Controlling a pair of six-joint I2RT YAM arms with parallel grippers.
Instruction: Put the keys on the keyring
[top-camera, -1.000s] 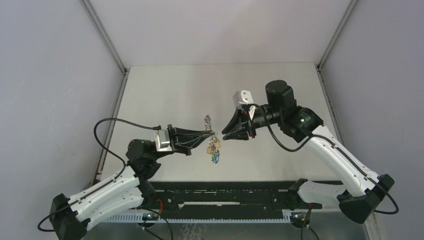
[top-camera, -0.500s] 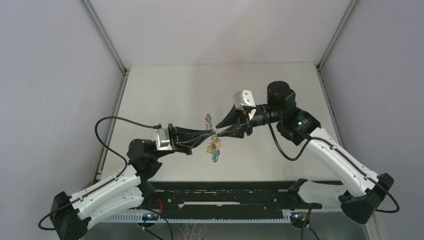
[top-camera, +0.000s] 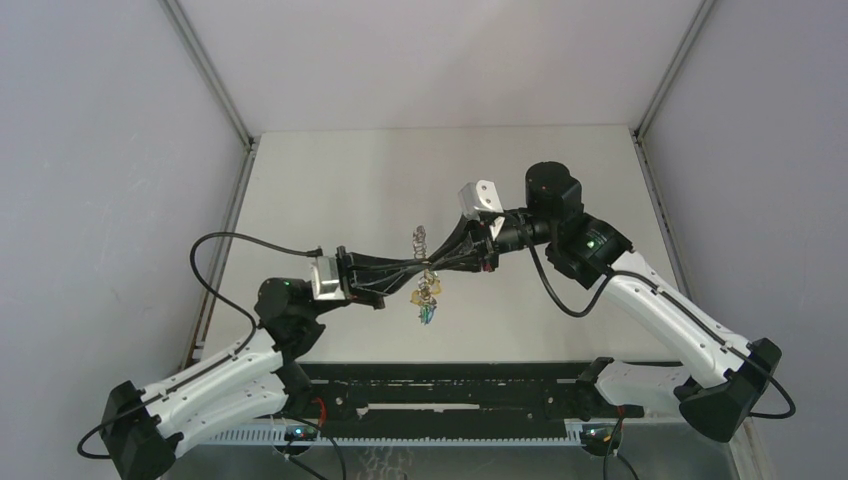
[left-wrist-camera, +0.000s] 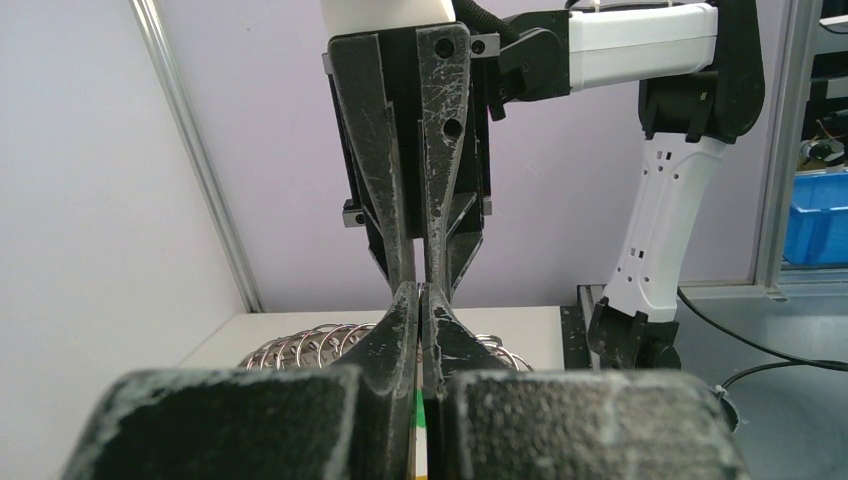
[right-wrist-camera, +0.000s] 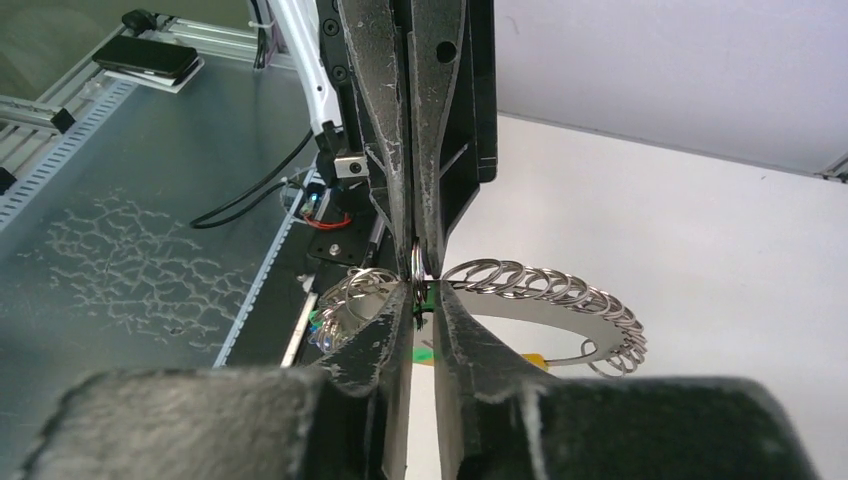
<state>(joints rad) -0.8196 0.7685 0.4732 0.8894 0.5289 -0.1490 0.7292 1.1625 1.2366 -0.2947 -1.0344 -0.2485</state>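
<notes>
While the left claw (top-camera: 424, 267) pinches the keyring (right-wrist-camera: 560, 285) far from table (top-camera: 330, 180) edges, right claw (top-camera: 438, 264) grip is unclear.

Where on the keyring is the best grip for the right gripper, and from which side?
Probably pinch the keyring at its upright ring beside the left gripper, coming head-on from the opposite side. That ring stands edge-on to the right gripper; elsewhere the loops curl away and the keys dangle.

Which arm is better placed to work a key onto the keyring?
Right, likely. The left gripper is shut on the keyring, holding it aloft as anchor; the right gripper meets it tip to tip, just above the dangling keys.
</notes>
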